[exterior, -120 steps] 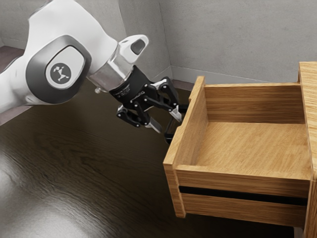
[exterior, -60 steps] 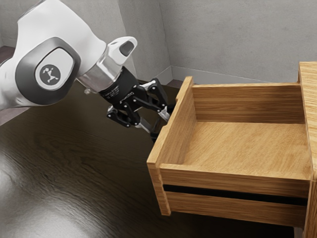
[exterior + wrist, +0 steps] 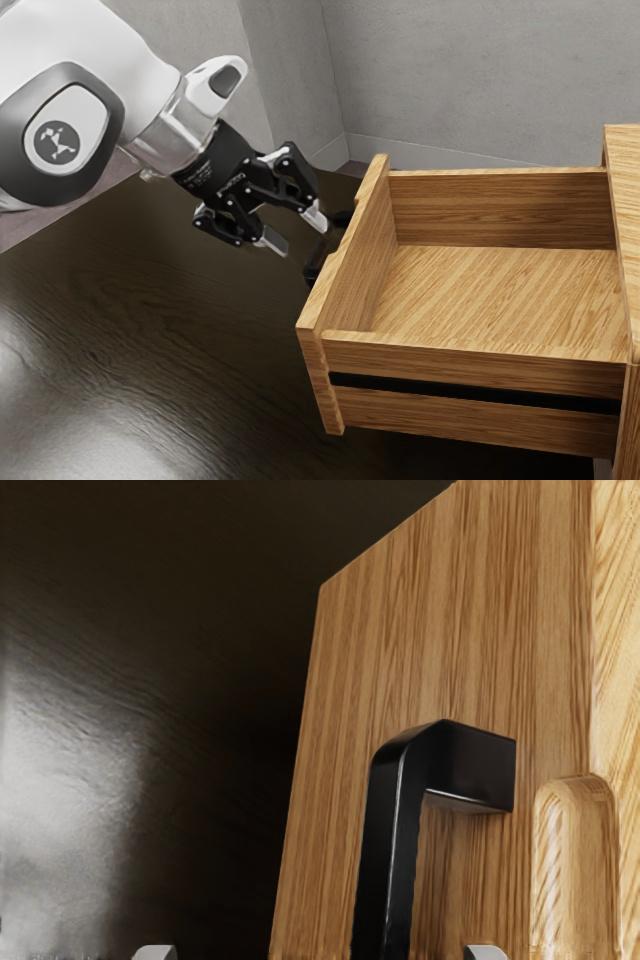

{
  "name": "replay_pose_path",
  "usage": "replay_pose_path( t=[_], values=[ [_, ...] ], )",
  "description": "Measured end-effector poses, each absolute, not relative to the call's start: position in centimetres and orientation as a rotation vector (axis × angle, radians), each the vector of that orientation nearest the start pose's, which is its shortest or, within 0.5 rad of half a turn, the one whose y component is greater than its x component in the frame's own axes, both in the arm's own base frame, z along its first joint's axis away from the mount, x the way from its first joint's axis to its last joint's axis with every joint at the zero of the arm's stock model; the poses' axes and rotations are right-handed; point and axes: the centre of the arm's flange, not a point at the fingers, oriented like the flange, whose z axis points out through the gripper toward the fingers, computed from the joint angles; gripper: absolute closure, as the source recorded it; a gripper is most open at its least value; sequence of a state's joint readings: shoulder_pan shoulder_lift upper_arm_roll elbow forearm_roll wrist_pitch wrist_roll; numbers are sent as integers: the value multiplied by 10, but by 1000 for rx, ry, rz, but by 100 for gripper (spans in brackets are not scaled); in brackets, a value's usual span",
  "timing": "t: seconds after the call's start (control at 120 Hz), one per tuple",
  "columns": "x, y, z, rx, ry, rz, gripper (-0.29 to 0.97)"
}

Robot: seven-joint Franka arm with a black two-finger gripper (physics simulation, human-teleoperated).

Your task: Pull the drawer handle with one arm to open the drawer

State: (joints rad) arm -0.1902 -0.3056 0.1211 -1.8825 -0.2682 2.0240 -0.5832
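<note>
The wooden drawer (image 3: 480, 290) stands pulled far out of its cabinet (image 3: 624, 170), its inside bare. Its black bar handle (image 3: 316, 264) sits on the drawer front (image 3: 352, 250), which faces the exterior view's left. My black gripper (image 3: 296, 232) hovers just off the handle on that side, open, with both fingers apart and touching nothing. In the wrist view the handle (image 3: 400, 850) runs down the oak front (image 3: 440, 630), and my two grey fingertips (image 3: 155, 952) peek in on either side of it, clear of the bar.
A dark glossy wood floor (image 3: 150, 350) spreads under and to the left of the drawer. Grey walls (image 3: 480, 70) rise behind. A black slide rail runs along the drawer's side.
The drawer first slid further out toward the exterior view's left with my gripper on the handle. Since then the fingers have let go and my hand has backed off left; the drawer stayed put.
</note>
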Motion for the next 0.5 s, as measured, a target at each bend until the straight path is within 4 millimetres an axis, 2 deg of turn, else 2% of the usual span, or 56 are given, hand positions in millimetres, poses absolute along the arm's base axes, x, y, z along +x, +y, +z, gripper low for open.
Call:
replay_pose_path(
  t=[0.15, 0.267, 0.4, 0.5],
  values=[
    [485, -38, 698, -3369, -983, -594, 21],
    [485, -34, 725, -3332, -932, -607, 12],
    [517, -48, 751, -3267, -839, -541, 6],
    [525, -60, 754, -3234, -784, -461, 4]
  ],
)
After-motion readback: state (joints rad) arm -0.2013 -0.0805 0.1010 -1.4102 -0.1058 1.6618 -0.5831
